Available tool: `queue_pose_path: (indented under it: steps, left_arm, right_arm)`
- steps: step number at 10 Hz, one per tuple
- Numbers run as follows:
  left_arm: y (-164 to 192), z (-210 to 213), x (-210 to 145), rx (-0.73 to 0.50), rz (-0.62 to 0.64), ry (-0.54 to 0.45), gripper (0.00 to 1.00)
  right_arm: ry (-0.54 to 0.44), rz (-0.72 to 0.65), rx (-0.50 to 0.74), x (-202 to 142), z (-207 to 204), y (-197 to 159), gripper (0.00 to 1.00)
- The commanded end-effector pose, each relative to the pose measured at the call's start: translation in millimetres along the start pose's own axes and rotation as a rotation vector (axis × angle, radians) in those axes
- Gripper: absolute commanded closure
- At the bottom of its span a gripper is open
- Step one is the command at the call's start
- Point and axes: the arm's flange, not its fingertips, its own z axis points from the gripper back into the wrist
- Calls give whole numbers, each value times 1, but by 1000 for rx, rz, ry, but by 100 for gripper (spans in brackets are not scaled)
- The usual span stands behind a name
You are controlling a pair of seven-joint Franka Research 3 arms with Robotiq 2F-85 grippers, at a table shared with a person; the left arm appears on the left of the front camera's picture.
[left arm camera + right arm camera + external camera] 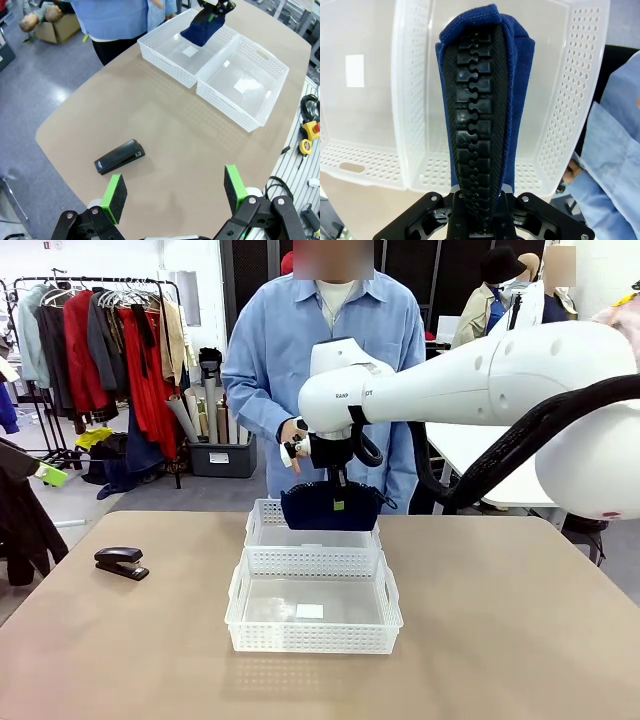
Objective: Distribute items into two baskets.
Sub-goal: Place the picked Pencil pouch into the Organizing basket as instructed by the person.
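Navy pouch (332,508) hangs by its zip edge over the far basket (262,523), not yet set down. My right pincer (339,478) is pinching it. Step in hand: placing the pouch. Next move, in my judgement: lower, then release. Stapler (120,562) lies on the desk (500,640), beneath my spread left pincer (175,187).

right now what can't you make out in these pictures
1. Tips of the right fingers: right wrist view, wrapped by the pouch.
2. Far basket floor: front view, behind the pouch and near basket.
3. Person's hand: front view, partly behind the right arm.
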Motion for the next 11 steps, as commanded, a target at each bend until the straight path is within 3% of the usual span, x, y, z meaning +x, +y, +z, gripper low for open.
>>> queue_pose_path:
  steps: [1, 11]
  left_arm:
    - [1, 0, 0, -7, -12, -21, 0]
    - [1, 0, 0, -7, -12, -21, 0]
  right_arm:
    - [36, -45, -34, 13, 2, -20, 100]
    - [63, -3, 48, 42, -54, -30, 100]
